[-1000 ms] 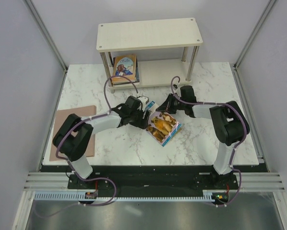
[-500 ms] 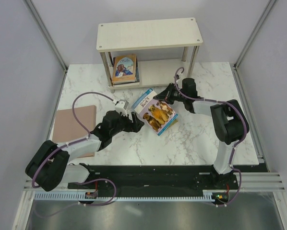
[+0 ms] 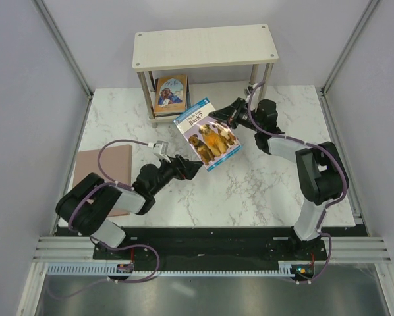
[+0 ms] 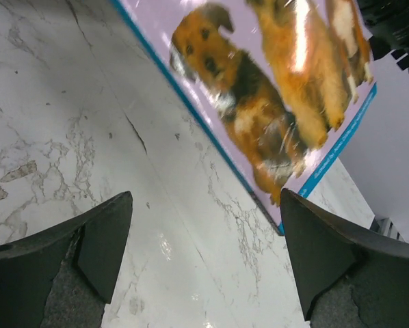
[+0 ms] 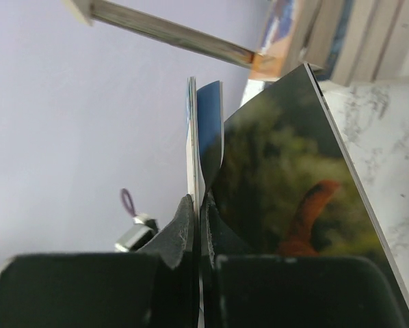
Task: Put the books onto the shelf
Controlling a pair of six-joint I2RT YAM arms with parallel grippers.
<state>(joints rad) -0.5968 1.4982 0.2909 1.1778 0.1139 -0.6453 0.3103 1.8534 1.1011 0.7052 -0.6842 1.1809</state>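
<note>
Right gripper (image 3: pixel 228 118) clamped on dog book (image 3: pixel 207 135), held tilted above desk (image 3: pixel 269 178); left gripper (image 3: pixel 194 168) jaws wide, empty, book just ahead of it, shelf (image 3: pixel 203 46) beyond

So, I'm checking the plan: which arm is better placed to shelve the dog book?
Right. The right gripper is shut on the dog book, lifted near the shelf; the left gripper is open, empty and farther from the shelf.
</note>
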